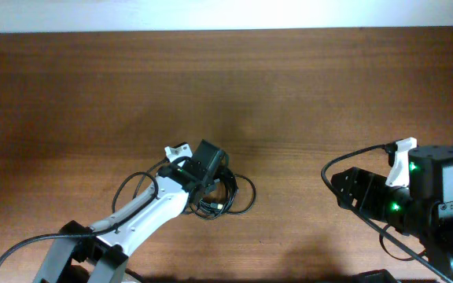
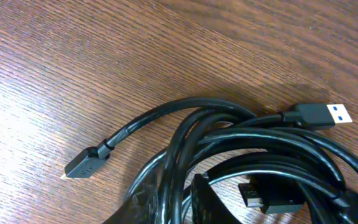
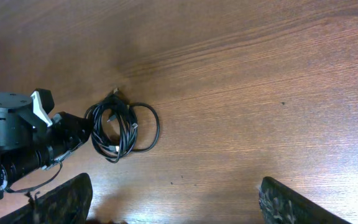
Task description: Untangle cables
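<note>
On table [image 1: 289, 79], left jaws amid cables [image 1: 225, 203], right jaws wide, empty

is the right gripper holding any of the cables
No, the right gripper is open with nothing in it, and the cables lie apart from it on the table.

overhead looks down; left wrist close on cables [image 2: 253, 135], right far.
</note>
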Action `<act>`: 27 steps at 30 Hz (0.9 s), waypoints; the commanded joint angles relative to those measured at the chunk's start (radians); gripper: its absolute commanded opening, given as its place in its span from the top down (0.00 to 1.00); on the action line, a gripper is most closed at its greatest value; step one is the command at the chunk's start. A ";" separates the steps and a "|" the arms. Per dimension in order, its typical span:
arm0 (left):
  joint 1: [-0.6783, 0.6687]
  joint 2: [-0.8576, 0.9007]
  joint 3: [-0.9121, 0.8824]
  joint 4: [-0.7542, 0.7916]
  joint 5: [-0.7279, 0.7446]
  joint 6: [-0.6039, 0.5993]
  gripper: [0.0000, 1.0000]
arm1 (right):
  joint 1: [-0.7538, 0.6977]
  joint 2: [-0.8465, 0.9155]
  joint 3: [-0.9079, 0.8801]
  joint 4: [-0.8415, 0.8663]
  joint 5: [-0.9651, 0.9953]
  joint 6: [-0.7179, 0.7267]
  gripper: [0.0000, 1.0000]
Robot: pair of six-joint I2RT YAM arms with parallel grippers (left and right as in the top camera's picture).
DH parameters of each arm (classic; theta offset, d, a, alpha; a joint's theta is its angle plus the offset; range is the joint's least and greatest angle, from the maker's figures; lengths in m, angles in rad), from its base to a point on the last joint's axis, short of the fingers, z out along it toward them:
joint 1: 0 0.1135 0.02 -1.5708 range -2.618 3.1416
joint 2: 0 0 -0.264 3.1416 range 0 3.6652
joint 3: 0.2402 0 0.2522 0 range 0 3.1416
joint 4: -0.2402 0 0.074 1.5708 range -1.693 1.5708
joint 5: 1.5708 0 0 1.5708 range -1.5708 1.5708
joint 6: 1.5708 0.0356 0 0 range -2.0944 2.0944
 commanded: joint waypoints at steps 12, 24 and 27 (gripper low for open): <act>-0.002 -0.112 -0.027 0.030 0.130 0.098 1.00 | -0.008 -0.002 0.012 -0.014 0.009 -0.011 0.15; -0.002 -0.810 -0.003 -0.124 0.231 0.280 1.00 | -0.005 -0.005 0.012 -0.034 -0.413 -0.169 0.18; -0.002 -0.852 -0.003 -0.071 0.230 0.465 1.00 | -0.005 -0.038 0.012 -0.043 -0.752 -0.335 0.18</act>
